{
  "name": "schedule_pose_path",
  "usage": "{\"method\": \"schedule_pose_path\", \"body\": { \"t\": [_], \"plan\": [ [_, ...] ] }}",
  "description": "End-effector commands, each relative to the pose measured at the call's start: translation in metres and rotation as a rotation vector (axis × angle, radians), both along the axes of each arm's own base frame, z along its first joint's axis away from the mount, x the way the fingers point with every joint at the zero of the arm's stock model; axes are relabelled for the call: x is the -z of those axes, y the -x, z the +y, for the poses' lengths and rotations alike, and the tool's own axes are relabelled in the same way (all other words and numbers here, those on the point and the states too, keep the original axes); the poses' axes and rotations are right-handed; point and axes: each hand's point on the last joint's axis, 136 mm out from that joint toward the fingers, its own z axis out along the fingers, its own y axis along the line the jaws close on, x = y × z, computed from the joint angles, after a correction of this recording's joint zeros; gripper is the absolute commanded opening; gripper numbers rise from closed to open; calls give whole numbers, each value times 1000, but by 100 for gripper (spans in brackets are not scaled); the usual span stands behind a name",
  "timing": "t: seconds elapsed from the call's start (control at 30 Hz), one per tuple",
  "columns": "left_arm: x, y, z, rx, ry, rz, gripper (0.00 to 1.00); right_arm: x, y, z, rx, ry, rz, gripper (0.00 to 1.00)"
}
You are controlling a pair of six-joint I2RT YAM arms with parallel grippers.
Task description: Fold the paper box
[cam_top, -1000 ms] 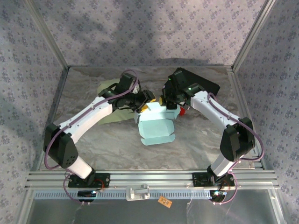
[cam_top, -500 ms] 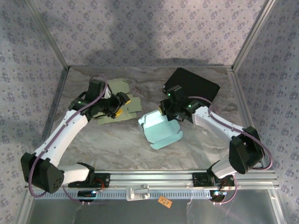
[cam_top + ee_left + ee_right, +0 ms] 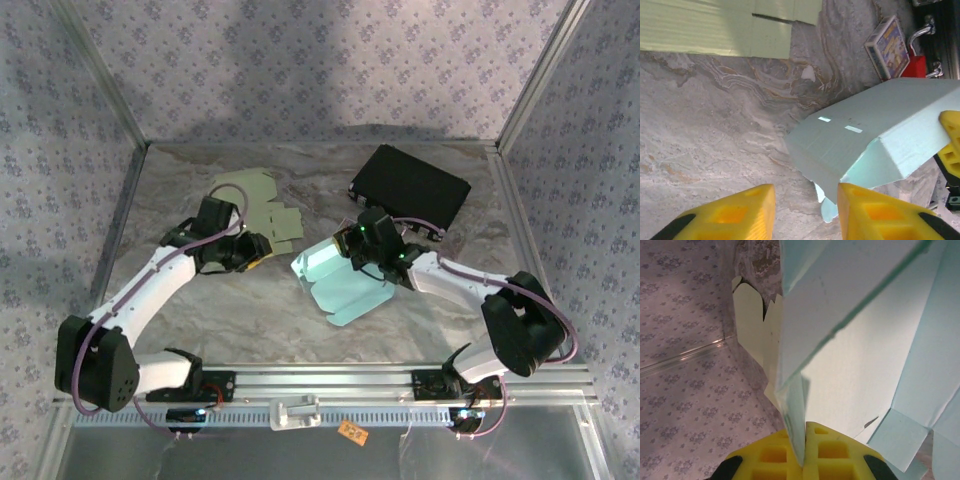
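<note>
right gripper (image 3: 802, 434): yellow fingers clamped on a thin edge of the light-blue paper box (image 3: 855, 340). The finger bases are cut off at the bottom of the wrist shot.
paper box: partly folded, mid-table and tipped up at the pinched end. From overhead the arm covers the actual pinch spot.
left gripper (image 3: 805, 199): fingers apart with bare marble table (image 3: 715, 130) between them, gripping nothing. Both fingers run off the frame's lower edge.
box vs left fingers: a corner sits just ahead of them, and whether it touches is hard to call.
green cardboard blank (image 3: 262, 198): lying flat at far left, its near edge tucked behind the left arm.
black case (image 3: 410, 188): back right, with its front corner visible by the right arm.
small printed box (image 3: 887, 44): beside a red thing (image 3: 916, 67) by the case. The print is too blurry to read.
</note>
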Motion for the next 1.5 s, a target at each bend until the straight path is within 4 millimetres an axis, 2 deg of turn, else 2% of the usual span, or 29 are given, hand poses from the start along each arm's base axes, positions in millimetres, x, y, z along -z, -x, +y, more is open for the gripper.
{"method": "schedule_pose_path", "body": {
  "t": [0.0,0.03,0.13,0.27,0.37,0.6,1.03,1.47],
  "plan": [
    [-9,2,-12,122,44,-126,28,16,1,-8,32,27,12,0],
    [-5,6,-14,155,40,-146,25,16,1,-8,35,24,14,0],
    [7,19,-17,258,-24,-218,25,16,-2,-8,46,12,22,0],
    [25,27,-16,334,-119,-333,33,15,-1,-7,55,-2,35,0],
    [32,21,-18,350,-155,-379,40,16,3,-8,55,8,58,0],
    [40,7,-43,441,-231,-475,51,23,9,-9,62,23,88,0],
    [50,7,-65,529,-255,-540,50,21,7,-9,95,0,102,0],
    [60,-4,-74,552,-290,-578,46,23,5,-5,89,-23,128,0]
  ]
}}
